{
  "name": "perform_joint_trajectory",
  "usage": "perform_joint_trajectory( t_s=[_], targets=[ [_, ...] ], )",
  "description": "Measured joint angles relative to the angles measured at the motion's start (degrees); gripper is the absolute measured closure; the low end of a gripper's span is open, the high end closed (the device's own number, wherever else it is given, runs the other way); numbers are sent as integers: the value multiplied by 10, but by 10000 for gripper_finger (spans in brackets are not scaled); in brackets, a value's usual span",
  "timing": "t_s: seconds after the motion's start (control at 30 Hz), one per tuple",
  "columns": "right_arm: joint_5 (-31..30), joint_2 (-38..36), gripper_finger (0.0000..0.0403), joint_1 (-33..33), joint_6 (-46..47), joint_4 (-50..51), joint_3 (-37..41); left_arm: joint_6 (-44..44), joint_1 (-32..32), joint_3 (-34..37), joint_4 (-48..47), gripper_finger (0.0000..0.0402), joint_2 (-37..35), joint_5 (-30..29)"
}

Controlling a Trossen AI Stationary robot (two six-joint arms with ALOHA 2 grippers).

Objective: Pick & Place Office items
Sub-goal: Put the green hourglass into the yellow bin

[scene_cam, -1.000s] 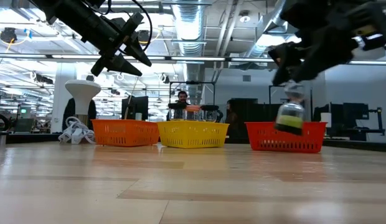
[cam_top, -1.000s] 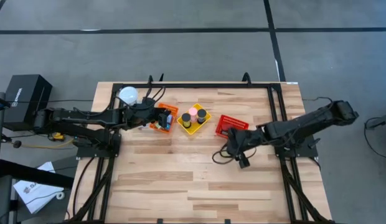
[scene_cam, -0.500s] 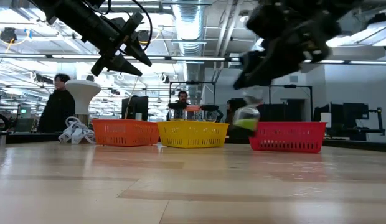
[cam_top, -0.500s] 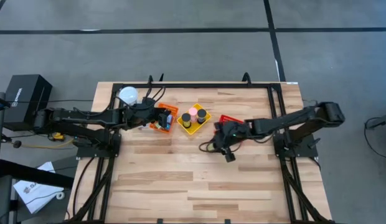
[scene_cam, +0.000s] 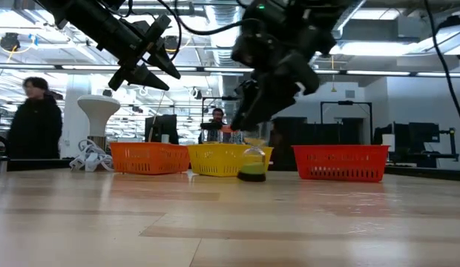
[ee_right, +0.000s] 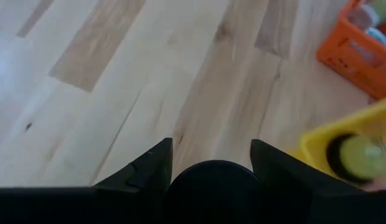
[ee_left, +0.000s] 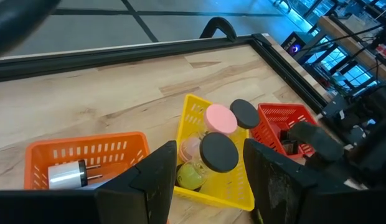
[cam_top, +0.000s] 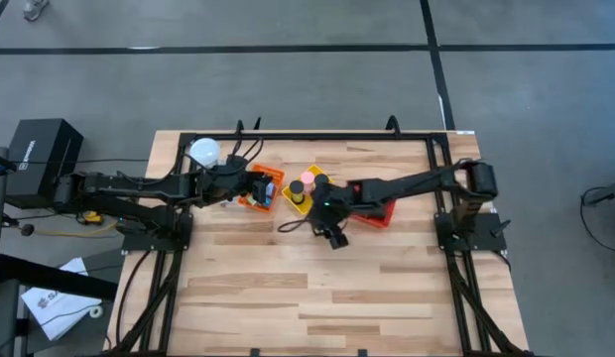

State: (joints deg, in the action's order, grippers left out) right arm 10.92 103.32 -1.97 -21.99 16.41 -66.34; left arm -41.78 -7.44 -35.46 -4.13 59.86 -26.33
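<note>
Right gripper (scene_cam: 252,141) carries black-capped jar (scene_cam: 252,165), fingers pinching its cap, low beside yellow basket (cam_top: 309,197). Step: placing. Next: lift over rim, release inside. Left gripper (ee_left: 208,180) hovers over orange basket (cam_top: 262,188), fingers spread, empty.

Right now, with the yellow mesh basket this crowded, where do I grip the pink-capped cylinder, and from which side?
Take the pink-capped cylinder by the rim of its round cap, coming straight down. It stands upright in the yellow mesh basket, cap uppermost. Two black-capped cylinders crowd it, and the basket wall likely blocks a side approach. The right hand holds a black-capped jar.
</note>
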Motion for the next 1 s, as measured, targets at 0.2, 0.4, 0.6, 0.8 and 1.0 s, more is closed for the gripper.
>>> perform_joint_trajectory(
  t_s=[0.2,0.4,0.6,0.8,1.0],
  targets=[
    [3,48,211,-12,-19,93,-88,0,0,0,-1,221,0,0],
    [12,58,176,-19,-40,114,-122,27,0,0,-4,221,0,0],
    [15,55,185,-18,-40,122,-121,30,0,0,-5,221,0,0],
    [15,55,185,-18,-41,117,-123,30,0,0,-5,221,0,0],
    [14,53,183,-18,-7,149,-168,30,1,0,-4,221,0,0]
  ],
)
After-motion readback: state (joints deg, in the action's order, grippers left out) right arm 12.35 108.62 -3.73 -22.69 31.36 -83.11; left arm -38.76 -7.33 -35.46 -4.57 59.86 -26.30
